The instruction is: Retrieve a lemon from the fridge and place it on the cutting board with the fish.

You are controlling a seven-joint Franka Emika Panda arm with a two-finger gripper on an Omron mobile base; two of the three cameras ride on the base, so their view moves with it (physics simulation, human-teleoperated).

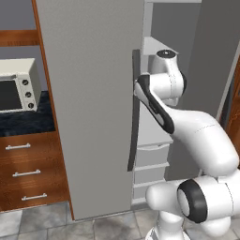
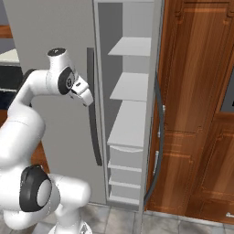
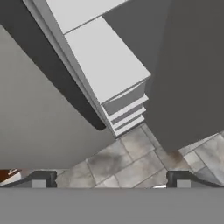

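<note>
fridge half open — the reach for the lemon not yet begun

left base view: the gripper [image 1: 140, 86] sits just beside the dark handle [image 1: 134, 110] of the fridge [image 1: 93, 108]. right base view: the right door is swung wide and the white shelves [image 2: 130, 89] hold no lemon i can see. hand view: fingertips [image 3: 39, 179] well apart, holding nothing — best to search the shelves before reaching in.

Grey tile floor [image 1: 42, 220]; wood drawers [image 1: 28, 173] under dark counter [image 1: 26, 119]; white toaster oven [image 1: 18, 86]; tall wood cabinet [image 2: 196, 114].
</note>
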